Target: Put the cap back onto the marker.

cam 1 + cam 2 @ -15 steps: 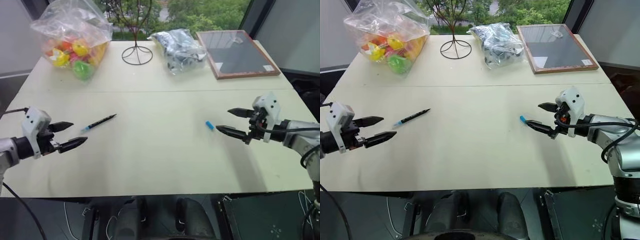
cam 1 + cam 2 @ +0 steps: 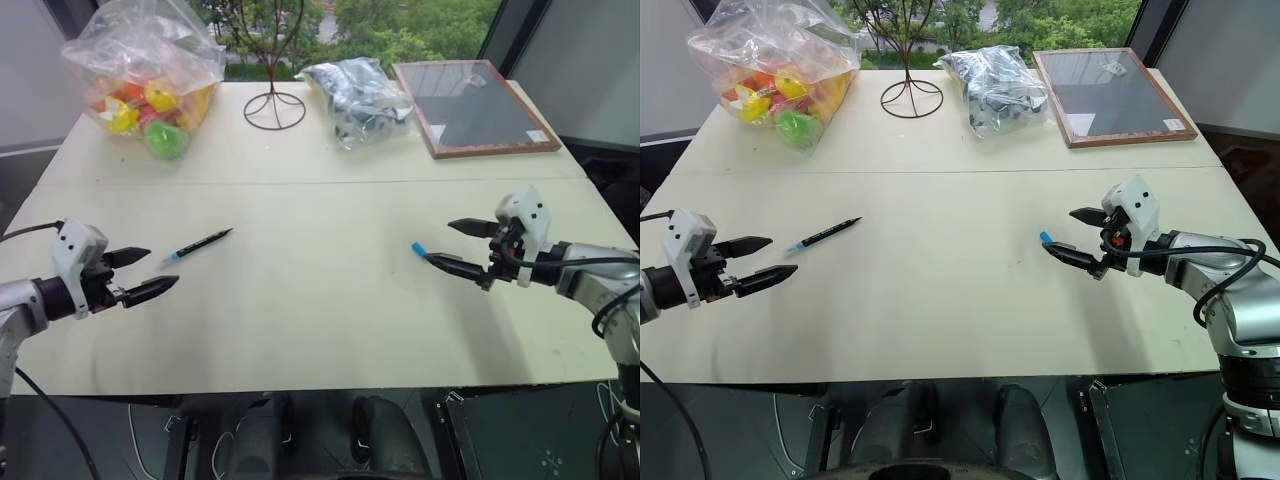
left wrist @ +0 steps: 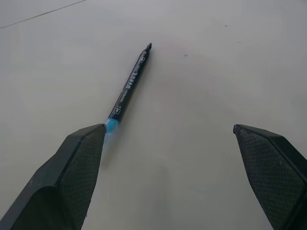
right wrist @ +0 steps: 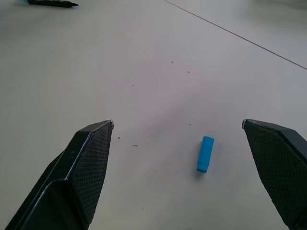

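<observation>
Looking down over my two arms, I see a pale table (image 2: 320,330) with the two parts of the job lying well apart. My right gripper (image 2: 462,246) hangs low over the table with its fingers spread wide and holds nothing. The cap (image 2: 419,250), a tiny bright blue cylinder, lies flat just beside the lower fingertip, a little toward the table's middle, and in the right wrist view it sits between the two fingers, ahead of them. My left gripper (image 2: 135,274) is also wide open and empty. The marker (image 2: 199,244) lies near it, just ahead, slanting away toward the middle, pale blue end nearest the gripper. I judge each arm takes the piece closest to it.
</observation>
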`<state>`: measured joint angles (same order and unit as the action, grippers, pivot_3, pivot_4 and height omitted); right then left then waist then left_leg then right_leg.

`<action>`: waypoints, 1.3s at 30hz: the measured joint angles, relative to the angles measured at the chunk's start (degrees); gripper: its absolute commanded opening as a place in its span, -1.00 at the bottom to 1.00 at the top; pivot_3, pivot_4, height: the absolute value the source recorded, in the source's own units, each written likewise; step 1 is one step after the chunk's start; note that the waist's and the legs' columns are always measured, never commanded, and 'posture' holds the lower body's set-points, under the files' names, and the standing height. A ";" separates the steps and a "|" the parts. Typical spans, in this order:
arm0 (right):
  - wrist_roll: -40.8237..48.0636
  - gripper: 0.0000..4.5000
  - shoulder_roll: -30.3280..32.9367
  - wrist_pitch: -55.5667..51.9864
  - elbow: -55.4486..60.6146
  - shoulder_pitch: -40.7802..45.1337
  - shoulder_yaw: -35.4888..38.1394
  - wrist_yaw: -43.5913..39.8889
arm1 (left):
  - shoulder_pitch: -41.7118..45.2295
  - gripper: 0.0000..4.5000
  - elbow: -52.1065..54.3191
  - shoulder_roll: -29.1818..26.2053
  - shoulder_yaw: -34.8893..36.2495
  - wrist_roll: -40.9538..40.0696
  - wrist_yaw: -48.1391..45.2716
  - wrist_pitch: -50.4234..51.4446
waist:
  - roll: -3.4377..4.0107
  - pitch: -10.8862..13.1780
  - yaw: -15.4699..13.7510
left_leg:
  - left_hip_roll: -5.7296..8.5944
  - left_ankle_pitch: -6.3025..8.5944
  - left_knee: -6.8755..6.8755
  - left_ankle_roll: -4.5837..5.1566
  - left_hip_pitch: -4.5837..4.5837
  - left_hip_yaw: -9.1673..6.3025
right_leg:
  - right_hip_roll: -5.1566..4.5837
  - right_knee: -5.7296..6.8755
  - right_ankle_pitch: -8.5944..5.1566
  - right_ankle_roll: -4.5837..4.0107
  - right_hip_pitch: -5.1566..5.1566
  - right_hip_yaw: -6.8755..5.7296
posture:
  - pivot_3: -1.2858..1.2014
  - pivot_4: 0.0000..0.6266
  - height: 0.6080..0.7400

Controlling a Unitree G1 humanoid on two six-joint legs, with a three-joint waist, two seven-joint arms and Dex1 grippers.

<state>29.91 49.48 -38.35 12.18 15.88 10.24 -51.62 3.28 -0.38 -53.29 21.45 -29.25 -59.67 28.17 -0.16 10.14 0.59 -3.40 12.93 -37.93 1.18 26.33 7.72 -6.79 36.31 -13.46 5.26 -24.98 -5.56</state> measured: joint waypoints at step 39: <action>10.06 1.00 -4.44 -10.25 16.76 11.55 -4.83 4.29 | 47.67 0.97 -58.57 12.08 -23.66 23.31 -14.48 -32.28 | -0.07 -0.01 -0.08 | 0.34 0.00 -0.19 0.07 0.14 0.01 | 0.03 0.04 0.15 0.15 0.08 -0.12 | 0.03 -0.52 1.00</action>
<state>39.96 45.04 -48.59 28.94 27.43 5.41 -47.33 50.95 -58.96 -41.20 -2.21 -5.94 -74.14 -4.10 -0.23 10.13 0.51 -3.06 12.93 -38.12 1.25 26.47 7.73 -6.76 36.36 -13.31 5.41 -24.90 -5.68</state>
